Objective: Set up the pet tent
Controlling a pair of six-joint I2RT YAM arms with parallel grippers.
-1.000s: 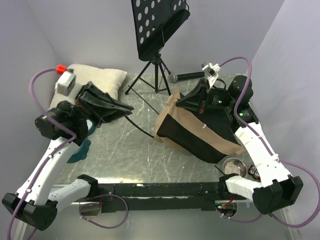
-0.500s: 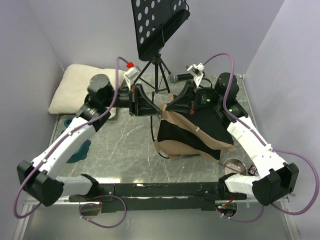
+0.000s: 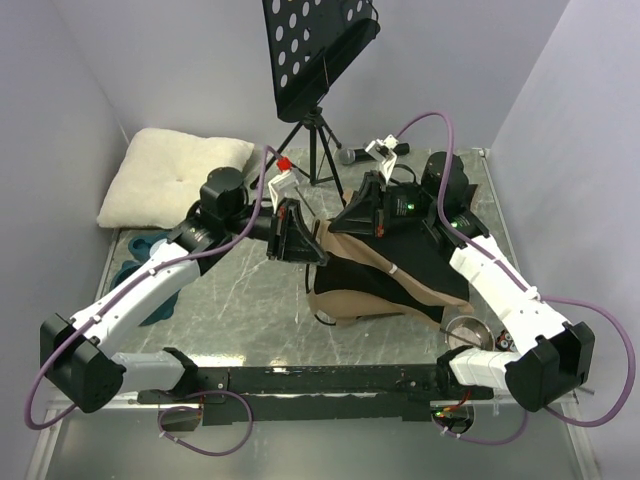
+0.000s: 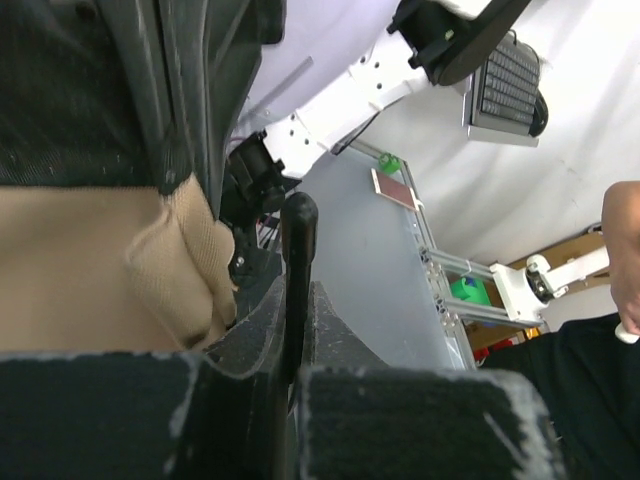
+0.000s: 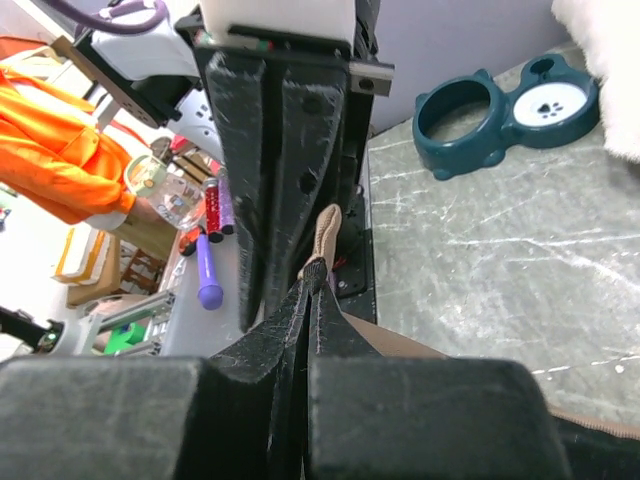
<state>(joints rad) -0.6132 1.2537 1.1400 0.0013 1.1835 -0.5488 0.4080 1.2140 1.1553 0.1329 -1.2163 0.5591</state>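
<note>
The pet tent [image 3: 385,275] lies collapsed at the table's middle right, tan fabric below and black lining on top. A thin black pole [image 3: 308,285] curves out from its left edge. My left gripper [image 3: 300,238] sits at the tent's upper left corner, shut on that black pole [image 4: 298,250], with tan tent fabric [image 4: 90,270] just to its right. My right gripper [image 3: 356,214] hovers over the tent's top edge, facing the left one, and is shut on a fold of tent fabric [image 5: 325,232] whose tan tip pokes out past the fingertips [image 5: 312,288].
A cream pillow [image 3: 170,175] lies at the back left. A black music stand [image 3: 315,50] on a tripod and a microphone [image 3: 355,153] are behind the tent. A teal double pet bowl [image 5: 505,105] is at the left, and a metal bowl [image 3: 465,330] at the front right.
My left arm has swung from beside the pillow rightward to the tent, carrying the pole. The right gripper has shifted left, and the tent has moved left and sagged flatter.
</note>
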